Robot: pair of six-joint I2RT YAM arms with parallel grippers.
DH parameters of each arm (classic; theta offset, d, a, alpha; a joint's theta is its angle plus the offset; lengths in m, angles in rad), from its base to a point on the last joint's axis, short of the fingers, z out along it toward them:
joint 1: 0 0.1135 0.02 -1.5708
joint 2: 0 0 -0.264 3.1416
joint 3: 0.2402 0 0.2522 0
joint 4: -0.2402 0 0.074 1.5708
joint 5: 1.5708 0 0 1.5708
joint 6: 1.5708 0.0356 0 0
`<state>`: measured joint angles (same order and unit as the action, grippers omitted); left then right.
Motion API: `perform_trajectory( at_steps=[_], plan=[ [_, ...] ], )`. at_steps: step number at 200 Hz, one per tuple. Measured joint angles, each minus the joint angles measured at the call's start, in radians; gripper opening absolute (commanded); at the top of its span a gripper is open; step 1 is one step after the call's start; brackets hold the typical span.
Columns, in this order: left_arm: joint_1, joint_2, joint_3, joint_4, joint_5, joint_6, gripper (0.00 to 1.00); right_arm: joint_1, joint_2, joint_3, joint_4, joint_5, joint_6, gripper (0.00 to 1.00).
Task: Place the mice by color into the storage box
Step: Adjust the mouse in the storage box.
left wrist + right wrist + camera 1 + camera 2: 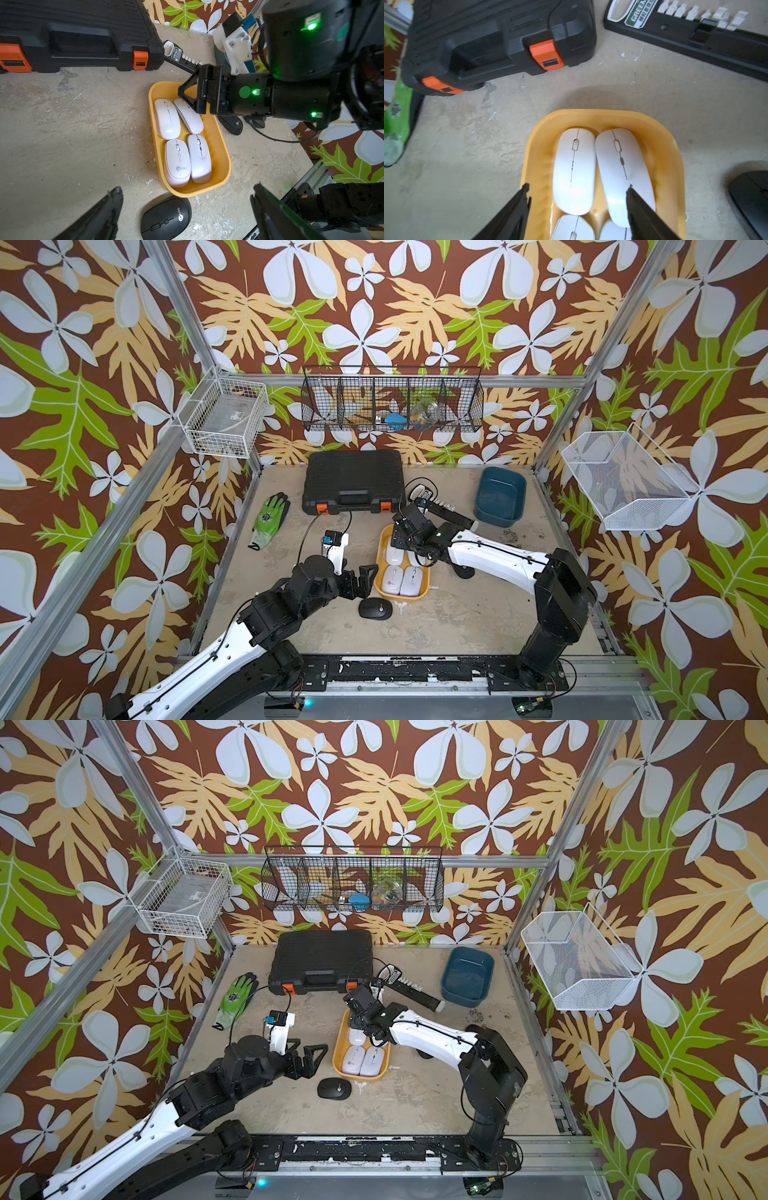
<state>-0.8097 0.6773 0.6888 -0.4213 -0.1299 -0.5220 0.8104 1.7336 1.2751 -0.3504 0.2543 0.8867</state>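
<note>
Nearest you, one black mouse [375, 608] lies on the surface [457, 614], just outside the yellow tray [222, 158]. Your left gripper [360, 580] hangs beside that tray, jaws wide and empty. Four white mice [177, 160] fill the tray. Your right gripper [577, 188] hovers over its far end, jaws apart, holding nothing.

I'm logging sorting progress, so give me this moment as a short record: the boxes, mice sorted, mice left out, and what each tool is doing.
yellow tray: four white mice inside, two rows of two
blue bin: back right, looks empty
black mouse: on the table, just in front of the tray
second black mouse: on the table beside the tray, under the right arm
left tool: open, empty, beside the tray's near corner
right tool: open, empty, over the tray's far end
</note>
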Motion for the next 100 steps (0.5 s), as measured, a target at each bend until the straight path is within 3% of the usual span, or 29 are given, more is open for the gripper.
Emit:
perform_trajectory(
  at_steps=[32, 46, 100],
  plan=[
    [0.000, -0.001, -0.008, 0.005, 0.000, -0.004, 1.00, -0.028, 0.008, -0.008, 0.027, -0.091, -0.058, 0.26],
    [0.000, -0.001, -0.010, 0.006, 0.000, -0.004, 1.00, -0.041, 0.033, -0.010, 0.029, -0.129, -0.076, 0.17],
    [0.000, -0.005, -0.018, 0.005, -0.006, -0.005, 1.00, -0.086, 0.134, -0.012, 0.037, -0.228, -0.119, 0.12]
  ],
)
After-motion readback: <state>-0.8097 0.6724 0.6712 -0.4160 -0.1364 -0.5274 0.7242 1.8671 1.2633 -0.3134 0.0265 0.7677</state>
